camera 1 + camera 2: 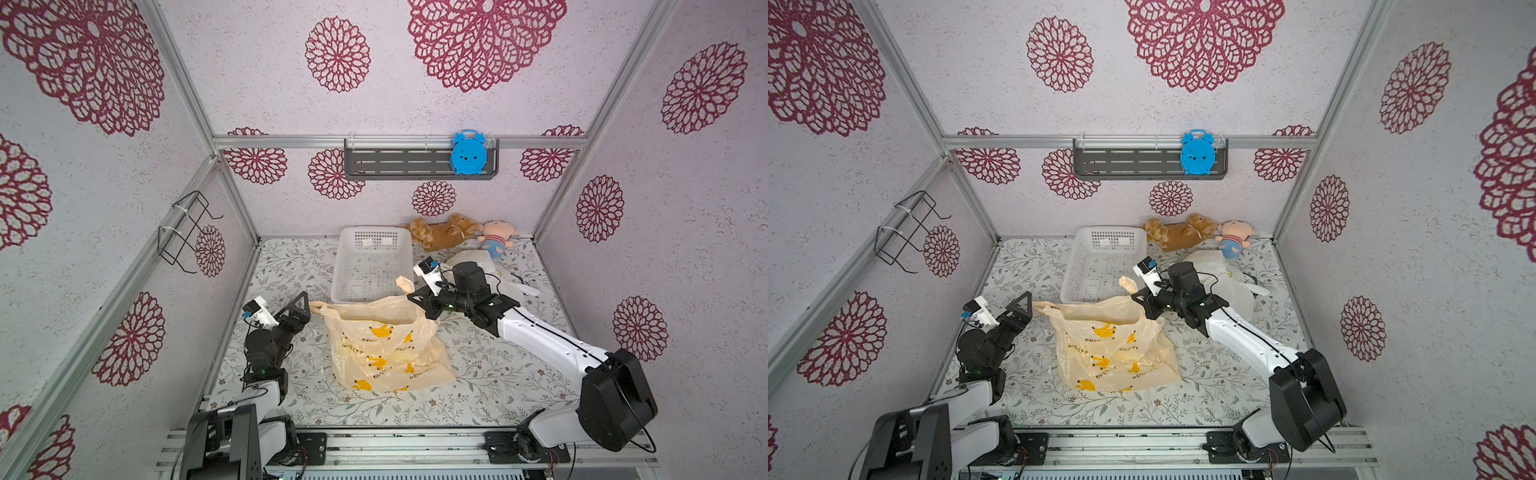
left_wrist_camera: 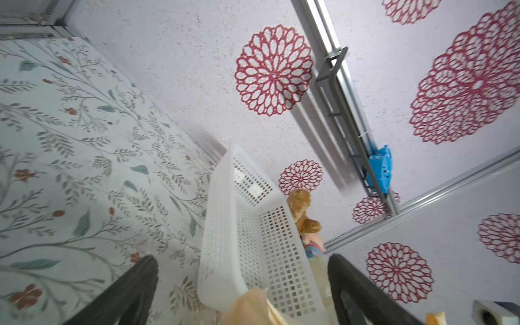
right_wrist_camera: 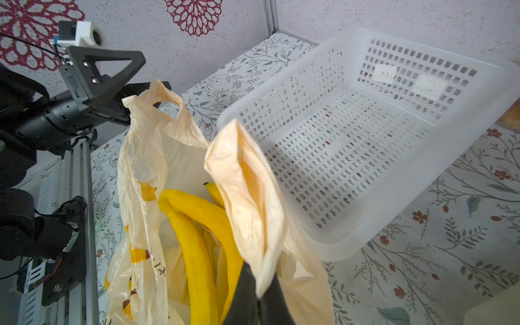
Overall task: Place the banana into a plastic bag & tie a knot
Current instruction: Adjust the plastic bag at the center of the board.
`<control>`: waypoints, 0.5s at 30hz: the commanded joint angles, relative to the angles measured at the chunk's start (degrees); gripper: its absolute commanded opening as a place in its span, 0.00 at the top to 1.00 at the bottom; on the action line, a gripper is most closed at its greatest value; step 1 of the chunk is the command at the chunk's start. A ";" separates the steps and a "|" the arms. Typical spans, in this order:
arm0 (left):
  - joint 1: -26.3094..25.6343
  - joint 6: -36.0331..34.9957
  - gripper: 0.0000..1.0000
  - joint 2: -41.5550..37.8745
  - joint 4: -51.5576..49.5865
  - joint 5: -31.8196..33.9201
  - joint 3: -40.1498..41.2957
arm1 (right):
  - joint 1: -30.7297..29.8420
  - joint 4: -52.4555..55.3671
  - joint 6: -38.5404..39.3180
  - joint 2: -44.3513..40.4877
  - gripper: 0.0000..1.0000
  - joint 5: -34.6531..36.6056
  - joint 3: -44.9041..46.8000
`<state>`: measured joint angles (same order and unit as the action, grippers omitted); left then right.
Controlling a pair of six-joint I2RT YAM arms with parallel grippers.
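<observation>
Top views, both: plastic bag (image 1: 386, 345) slumped on the floral table (image 1: 478, 374), mouth toward the white basket (image 1: 376, 231). We see the right gripper (image 1: 412, 296) pinched together on the bag's lifted handle (image 1: 405, 284), just beside the basket's near corner. The left gripper (image 1: 308, 308) sits at the low handle (image 1: 320, 308) on the bag's opposite side. From up here we can't really separate real fruit from the bananas printed on the film. A teddy bear (image 1: 440, 232) and a doll (image 1: 496, 239) lie against the back wall, and a blue clock (image 1: 468, 153) stands on the grey shelf (image 1: 395, 164).

Left wrist: we see both fingers (image 2: 126, 292) well apart, with a scrap of the low handle between them, not clamped. The basket is right behind it, with the bear and doll past the basket.

Right wrist: fingers (image 3: 244, 295) are closed tight on the lifted handle, which stands up above them. The banana (image 3: 197, 239), several joined in a bunch, lies inside the open bag under that handle. Across the bag we see the left gripper with the low handle's loop draped at its spread fingers. The basket sits just beside the bag.
</observation>
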<state>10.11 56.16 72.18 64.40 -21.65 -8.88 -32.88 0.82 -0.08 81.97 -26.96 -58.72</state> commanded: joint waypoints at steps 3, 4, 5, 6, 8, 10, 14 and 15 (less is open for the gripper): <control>1.12 4.41 0.03 6.77 17.09 -9.27 -0.71 | 0.28 0.67 -0.21 0.38 1.00 0.16 -2.63; 1.13 4.36 0.03 6.30 17.09 -9.32 -0.26 | 0.28 0.67 -0.11 0.44 1.00 0.22 -2.63; 1.15 4.31 0.03 5.69 17.01 -9.16 0.25 | 0.28 0.68 -0.07 0.46 1.00 0.05 -2.60; 1.20 4.31 0.03 5.30 17.02 -9.27 0.77 | 0.28 0.68 -0.02 0.55 1.00 -0.25 -2.61; 1.14 4.44 0.03 5.83 16.98 -9.47 1.21 | 0.28 0.67 -0.01 0.81 1.00 -0.24 -2.78; 0.98 4.83 0.02 7.57 16.99 -9.76 1.26 | 0.28 0.42 0.01 0.99 1.00 -0.75 -2.85; -0.68 3.75 0.00 9.79 17.08 -8.73 1.71 | 0.27 0.67 -0.03 1.17 1.00 -1.16 -2.98; -0.79 3.62 0.00 10.20 16.99 -8.36 1.76 | 0.28 0.76 -0.06 1.17 1.00 -0.99 -3.03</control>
<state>9.96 60.29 81.21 79.40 -29.91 -7.81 -32.86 1.61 -0.05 83.13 -27.18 -59.46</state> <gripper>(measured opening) 0.997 0.051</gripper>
